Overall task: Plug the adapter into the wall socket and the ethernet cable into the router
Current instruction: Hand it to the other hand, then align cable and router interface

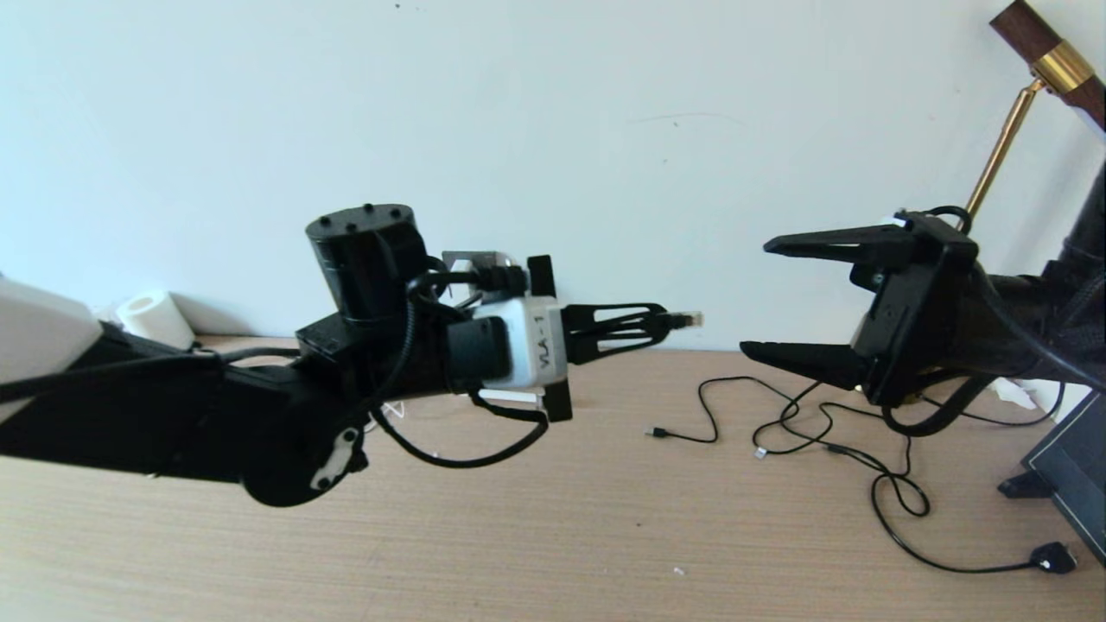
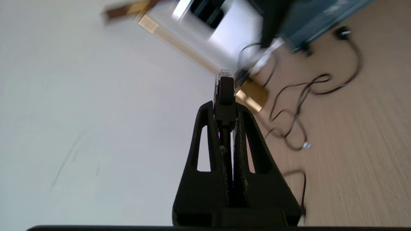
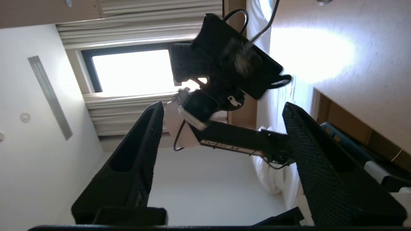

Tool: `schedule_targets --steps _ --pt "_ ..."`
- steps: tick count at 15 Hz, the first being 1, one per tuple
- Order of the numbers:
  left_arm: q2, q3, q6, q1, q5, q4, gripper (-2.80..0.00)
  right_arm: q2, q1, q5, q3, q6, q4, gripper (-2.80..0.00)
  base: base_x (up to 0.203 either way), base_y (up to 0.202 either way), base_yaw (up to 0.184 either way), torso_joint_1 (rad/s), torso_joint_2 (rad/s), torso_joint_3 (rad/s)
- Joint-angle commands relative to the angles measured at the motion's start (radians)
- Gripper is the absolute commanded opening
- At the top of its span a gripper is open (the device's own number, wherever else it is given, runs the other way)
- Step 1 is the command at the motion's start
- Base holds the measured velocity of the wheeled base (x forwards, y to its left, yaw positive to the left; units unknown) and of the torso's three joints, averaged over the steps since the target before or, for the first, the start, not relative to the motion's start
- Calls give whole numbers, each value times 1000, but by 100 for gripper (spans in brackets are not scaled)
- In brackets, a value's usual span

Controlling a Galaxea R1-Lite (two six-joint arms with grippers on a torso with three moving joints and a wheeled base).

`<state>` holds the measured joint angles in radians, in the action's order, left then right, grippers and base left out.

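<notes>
My left gripper (image 1: pixel 661 318) is held above the table in the middle of the head view, pointing right, shut on the black boot of the ethernet cable (image 1: pixel 687 320). The clear plug sticks out past the fingertips. In the left wrist view the plug (image 2: pixel 225 85) stands up between the closed fingers of the left gripper (image 2: pixel 225 107). My right gripper (image 1: pixel 759 298) faces it from the right, a short gap away, open with nothing in it. In the right wrist view the right gripper (image 3: pixel 222 107) is spread wide, with the left arm beyond it. The adapter, wall socket and router are mostly hidden behind my left gripper.
Thin black cables (image 1: pixel 821 432) sprawl over the wooden table (image 1: pixel 553 536) at the right, ending in a black plug (image 1: pixel 1054 557). A dark board (image 1: pixel 1076 466) stands at the right edge. A brass lamp rod (image 1: pixel 1002 147) rises behind it. A paper roll (image 1: pixel 155 318) lies at the back left by the wall.
</notes>
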<state>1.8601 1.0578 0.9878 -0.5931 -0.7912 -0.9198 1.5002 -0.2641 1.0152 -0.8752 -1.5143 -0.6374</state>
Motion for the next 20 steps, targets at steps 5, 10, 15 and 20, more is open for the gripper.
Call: schedule_targets --steps 5,10,15,20 --pt "-222 -167 -814 101 464 -43 -280 -364 146 -143 179 257 33 0 0 0 0 0 0 0" --pt "-318 -301 -1144 144 713 -8 -280 -544 196 -704 488 1065 119 0 0 0 0 0 0 0" --pt "-265 -369 -1248 177 804 187 -280 -918 203 -942 682 1416 324 0 0 0 0 0 0 0" --pt "-189 -406 -1245 147 927 194 -280 -1273 218 -1004 806 1513 584 0 0 0 0 0 0 0"
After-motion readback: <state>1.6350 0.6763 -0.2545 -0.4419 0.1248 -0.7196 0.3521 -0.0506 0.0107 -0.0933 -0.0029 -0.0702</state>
